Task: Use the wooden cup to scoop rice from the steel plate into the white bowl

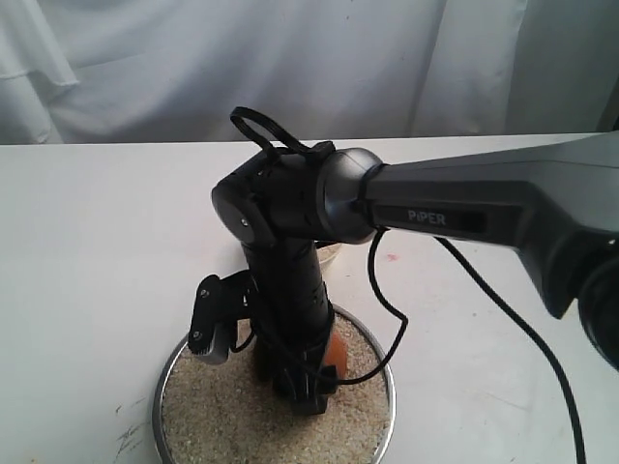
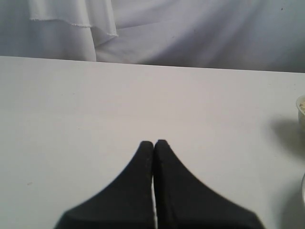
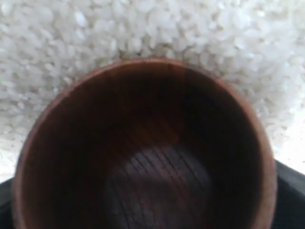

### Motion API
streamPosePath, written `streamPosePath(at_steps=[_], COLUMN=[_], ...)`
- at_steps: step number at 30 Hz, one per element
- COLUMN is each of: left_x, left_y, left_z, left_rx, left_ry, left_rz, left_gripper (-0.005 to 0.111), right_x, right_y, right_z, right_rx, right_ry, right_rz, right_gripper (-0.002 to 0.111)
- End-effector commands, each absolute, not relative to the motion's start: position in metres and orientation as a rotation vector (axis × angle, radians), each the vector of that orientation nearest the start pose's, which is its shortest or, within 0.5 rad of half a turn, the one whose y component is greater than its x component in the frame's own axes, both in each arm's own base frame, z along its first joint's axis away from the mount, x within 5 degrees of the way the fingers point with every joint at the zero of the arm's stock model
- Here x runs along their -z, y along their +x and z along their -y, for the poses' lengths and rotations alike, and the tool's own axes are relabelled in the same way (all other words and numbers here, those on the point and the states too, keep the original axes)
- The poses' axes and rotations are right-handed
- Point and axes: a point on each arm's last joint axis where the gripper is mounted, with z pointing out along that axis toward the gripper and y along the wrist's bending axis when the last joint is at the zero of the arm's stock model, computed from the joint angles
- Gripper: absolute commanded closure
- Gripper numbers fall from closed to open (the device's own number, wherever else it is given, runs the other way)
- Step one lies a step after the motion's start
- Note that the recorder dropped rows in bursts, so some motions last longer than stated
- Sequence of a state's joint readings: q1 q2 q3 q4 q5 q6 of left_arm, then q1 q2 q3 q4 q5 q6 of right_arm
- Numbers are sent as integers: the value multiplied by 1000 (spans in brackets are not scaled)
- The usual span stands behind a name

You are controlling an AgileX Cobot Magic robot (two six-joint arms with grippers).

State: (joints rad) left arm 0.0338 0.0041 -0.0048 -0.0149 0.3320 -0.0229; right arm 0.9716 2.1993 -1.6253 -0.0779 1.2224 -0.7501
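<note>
My right claw (image 1: pixel 309 385) grips the cup (image 3: pixel 143 152), its empty mouth facing up, the cup upright on the rice (image 3: pixel 190 33) in the plate (image 1: pixel 158 391), about to be let go. My left claw (image 2: pixel 153 144) sits closed, clear of the work, bowl (image 2: pixel 301 109) off to its side

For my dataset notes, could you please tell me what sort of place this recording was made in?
Probably a robot lab bench: a plain white tabletop, a white draped cloth backdrop, and a black robot arm marked PIPER holding a brown wooden cup at a round steel plate of rice.
</note>
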Motion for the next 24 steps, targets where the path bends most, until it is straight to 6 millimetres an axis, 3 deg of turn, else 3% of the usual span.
streamPosePath(at_steps=[1, 6, 9, 11, 24], left_x=[-184, -184, -184, -184, -184], left_y=[54, 54, 54, 54, 54], left_z=[-2, -2, -2, -2, -2], left_rx=[5, 5, 5, 5, 5], left_ry=[-62, -62, -62, -62, -62], left_rz=[-1801, -1801, -1801, -1801, -1801], left_gripper=[107, 107, 107, 107, 107], right_x=[-147, -147, -147, -147, -147], right_y=[247, 248, 247, 249, 251], right_z=[-337, -337, -337, -336, -337], right_rx=[109, 101, 87, 135, 135], right_ry=[-2412, -2374, -2369, -2366, -2328], right_rz=[-2181, -2223, -2231, -2224, -2225], right_gripper=[107, 87, 65, 57, 56])
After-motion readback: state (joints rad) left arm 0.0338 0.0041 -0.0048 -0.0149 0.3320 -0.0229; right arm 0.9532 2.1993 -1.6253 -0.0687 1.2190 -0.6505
